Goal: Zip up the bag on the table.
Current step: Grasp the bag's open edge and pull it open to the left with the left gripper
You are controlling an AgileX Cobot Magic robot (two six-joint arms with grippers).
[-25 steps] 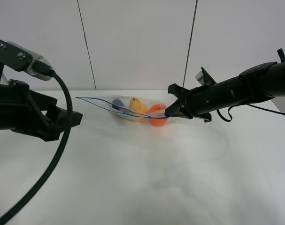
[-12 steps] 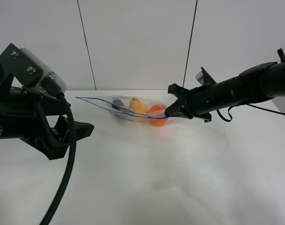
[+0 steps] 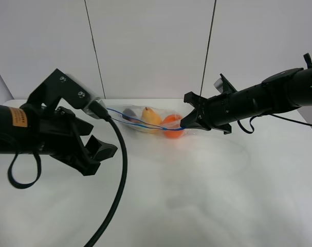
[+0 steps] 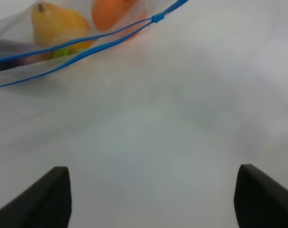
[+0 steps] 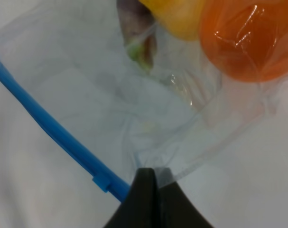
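Overhead, my right gripper [image 3: 184, 123] clamps the bag [image 3: 145, 118] by its three-o'clock corner, anchoring it at the table's [image 3: 197, 195] twelve o'clock. Left wrist: left gripper [image 4: 153, 194] spread wide, empty, facing the blue zipper strip [image 4: 155, 19]. Right wrist: jaws closed on plastic beside the strip.

One bag [image 3: 140, 122], three produce pieces [image 3: 128, 114] [image 3: 150, 117] [image 3: 172, 126], two tools [image 4: 153, 199] [image 5: 151, 186].
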